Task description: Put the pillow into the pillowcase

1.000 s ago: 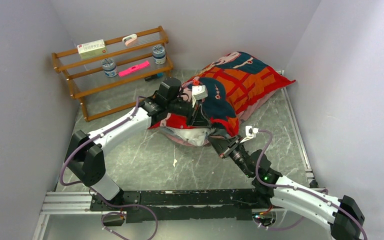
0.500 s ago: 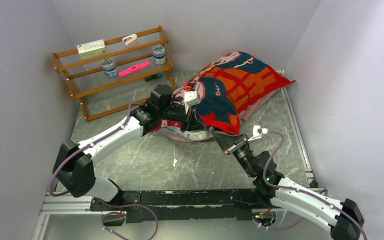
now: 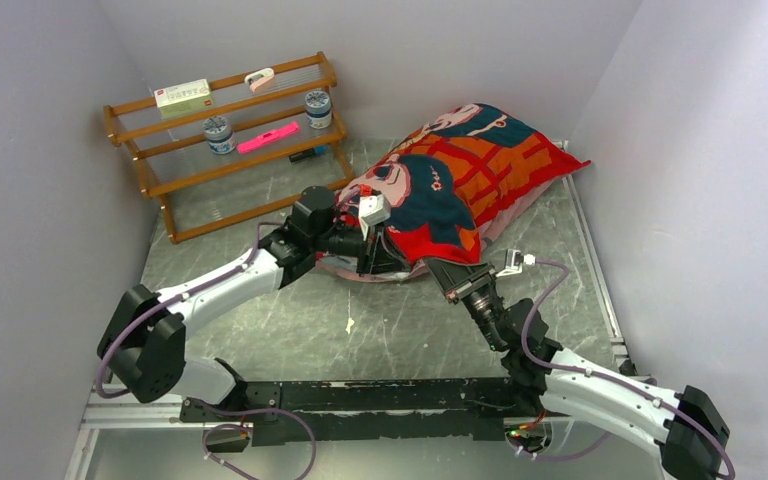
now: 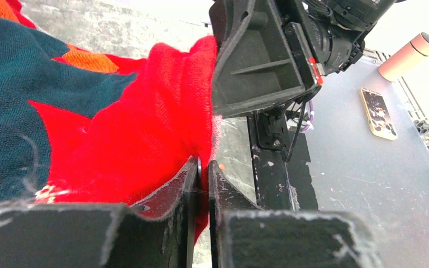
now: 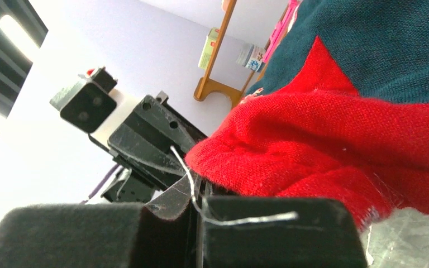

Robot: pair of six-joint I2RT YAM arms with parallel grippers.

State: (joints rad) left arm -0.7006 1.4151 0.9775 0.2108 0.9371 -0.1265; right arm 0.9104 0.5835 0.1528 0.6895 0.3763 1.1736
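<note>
The red pillowcase (image 3: 470,170) with teal-haired pink faces lies plump at the back right of the table. Its open hem faces the arms. Of the pillow only a pale strip (image 3: 348,267) shows under that hem; the rest is hidden inside. My left gripper (image 3: 378,260) is at the hem's left part. In the left wrist view its jaws (image 4: 202,164) stand almost together with red cloth (image 4: 117,128) pinched in the thin gap. My right gripper (image 3: 440,268) is shut at the hem's right part, and the red hem (image 5: 324,134) runs into its fingertips (image 5: 196,181).
A wooden rack (image 3: 225,130) with jars, a pink item and a box stands at the back left. Grey walls close in on both sides. The arms' black rail (image 3: 360,395) lies along the near edge. The two grippers are close together.
The left arm has drawn back toward the near edge, pulling the hem down. The white pillow that bulged below the hem is now nearly covered. The right gripper has shifted slightly up.
</note>
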